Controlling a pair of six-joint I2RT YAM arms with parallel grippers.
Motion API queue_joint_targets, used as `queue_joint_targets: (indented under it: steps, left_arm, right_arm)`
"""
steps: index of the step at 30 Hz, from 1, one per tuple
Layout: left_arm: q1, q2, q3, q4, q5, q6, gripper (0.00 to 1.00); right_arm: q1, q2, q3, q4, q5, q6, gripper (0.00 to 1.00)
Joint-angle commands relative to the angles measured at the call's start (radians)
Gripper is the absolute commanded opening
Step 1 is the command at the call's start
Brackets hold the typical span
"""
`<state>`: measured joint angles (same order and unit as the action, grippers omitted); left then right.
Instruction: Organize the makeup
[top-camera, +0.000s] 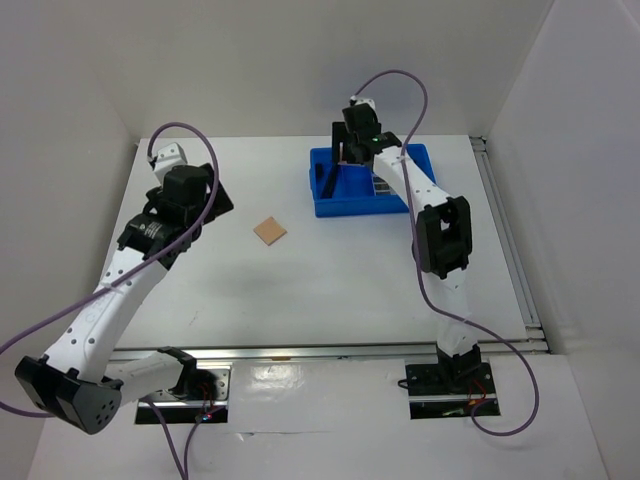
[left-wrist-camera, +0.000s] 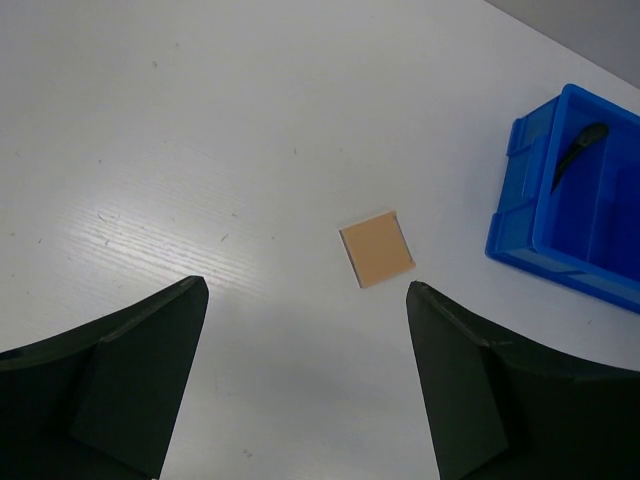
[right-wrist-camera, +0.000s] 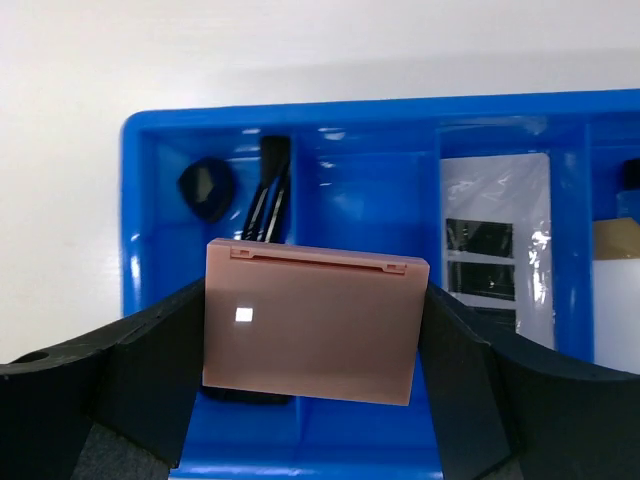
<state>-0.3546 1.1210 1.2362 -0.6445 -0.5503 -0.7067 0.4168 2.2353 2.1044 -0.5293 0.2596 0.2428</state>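
We are clamping the right gripper (right-wrist-camera: 312, 340) on the sides of a stiff, probably slick pink compact (right-wrist-camera: 312, 300) over the bin (right-wrist-camera: 350, 108), while the soft sponge (left-wrist-camera: 377, 248) is lying just ahead of the left gripper (left-wrist-camera: 305, 290), its jaws parted.

**Twin arms: outward appearance**

Left arm (top-camera: 100, 310) and right arm (top-camera: 400, 172): white link segments joined by black joint housings. A purple cable (top-camera: 398, 72) loops alongside each. The jaws are matte black, broad and wedge-shaped. Black base mounts (top-camera: 448, 383) carry thin wiring.
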Motion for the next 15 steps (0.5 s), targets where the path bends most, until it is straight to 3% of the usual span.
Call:
queue_joint_targets:
  steps: [1, 8, 15]
  left_arm:
    - [0.005, 0.002, 0.016, 0.019, 0.016, 0.019, 0.94]
    - [0.005, 0.04, 0.026, 0.019, 0.026, 0.029, 0.94]
    - [0.005, 0.062, 0.035, 0.0, 0.055, 0.029, 0.94]
  right_arm:
    - [-0.016, 0.043, 0.048, -0.014, 0.012, 0.045, 0.65]
    - [-0.049, 0.115, 0.095, -0.005, 0.006, 0.046, 0.66]
    - [-0.058, 0.153, 0.13, -0.005, 0.015, 0.036, 0.87]
